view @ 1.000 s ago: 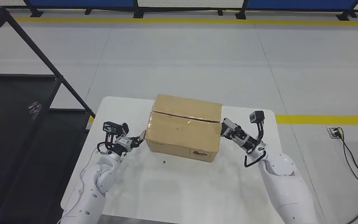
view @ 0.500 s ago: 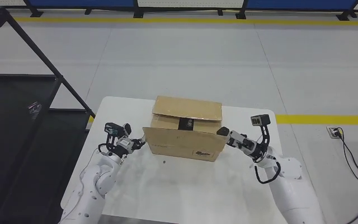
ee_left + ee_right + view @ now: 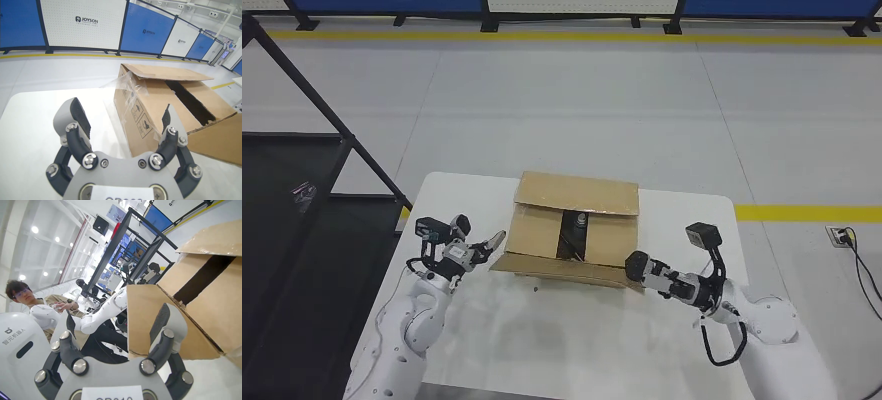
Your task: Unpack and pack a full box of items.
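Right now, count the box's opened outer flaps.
1: near flap folded out toward the robot. None looks hidden.

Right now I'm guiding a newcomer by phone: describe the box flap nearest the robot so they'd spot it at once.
On the white table stands one cardboard box. Its long near flap juts outward toward the robot. The far flap still lies over the back part of the top and the two inner flaps lie flat over the opening; only this one sticks out past the box wall.
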{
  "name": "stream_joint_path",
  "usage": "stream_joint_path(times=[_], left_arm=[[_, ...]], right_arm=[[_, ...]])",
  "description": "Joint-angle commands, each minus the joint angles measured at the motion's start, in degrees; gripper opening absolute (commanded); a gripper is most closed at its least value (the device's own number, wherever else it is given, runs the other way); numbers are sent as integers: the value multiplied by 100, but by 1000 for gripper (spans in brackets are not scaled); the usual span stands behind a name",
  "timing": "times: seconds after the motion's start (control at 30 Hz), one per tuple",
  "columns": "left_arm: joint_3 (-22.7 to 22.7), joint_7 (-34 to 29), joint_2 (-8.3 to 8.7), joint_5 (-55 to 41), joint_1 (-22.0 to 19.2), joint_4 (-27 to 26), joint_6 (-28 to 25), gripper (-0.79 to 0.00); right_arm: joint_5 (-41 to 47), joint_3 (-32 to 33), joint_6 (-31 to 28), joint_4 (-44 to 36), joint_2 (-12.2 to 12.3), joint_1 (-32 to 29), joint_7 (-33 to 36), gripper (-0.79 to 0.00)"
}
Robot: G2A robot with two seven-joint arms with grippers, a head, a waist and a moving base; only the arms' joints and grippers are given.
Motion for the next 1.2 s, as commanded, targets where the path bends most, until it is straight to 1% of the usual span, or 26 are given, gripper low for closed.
stream_joint_path(times=[0.0,0.13,0.3,0.4,0.5,0.6,0.8,0.87,0.93,1.0,1.03,1.17], left_arm=[[-52,-32,22,-5,107,-164,-128,0],[-183,-145,81,-62,327,-474,-592,0],[-459,-556,197,-325,565,-723,-1597,0],[-591,-909,277,-270,669,-782,-2145,0],[-631,-1152,331,-19,740,-790,-2355,0],[-555,-1254,352,331,765,-789,-2251,0],[-406,-1067,355,670,747,-679,-1919,0],[-367,-1031,357,726,726,-629,-1857,0],[-331,-998,359,782,700,-582,-1778,0],[-281,-962,355,823,675,-542,-1653,0],[-258,-949,353,829,666,-534,-1626,0],[-258,-949,353,829,666,-534,-1626,0]], right_arm=[[-223,-51,-33,-93,51,-53,-32,0],[-707,-166,-109,-241,148,-134,-109,0],[-1284,-321,-180,-295,231,-213,-181,0],[-1545,-428,-27,-264,240,-181,-299,0],[-1468,-603,94,-242,235,-99,-320,0],[-1289,-735,387,-135,224,117,-346,0],[-427,-892,966,154,176,519,-588,0],[-122,-910,1398,325,150,682,-817,0],[176,-949,2006,543,119,891,-1042,0],[286,-1018,2721,767,87,1106,-1350,0],[313,-1030,2820,793,81,1142,-1374,0],[313,-1030,2820,793,81,1142,-1374,0]])
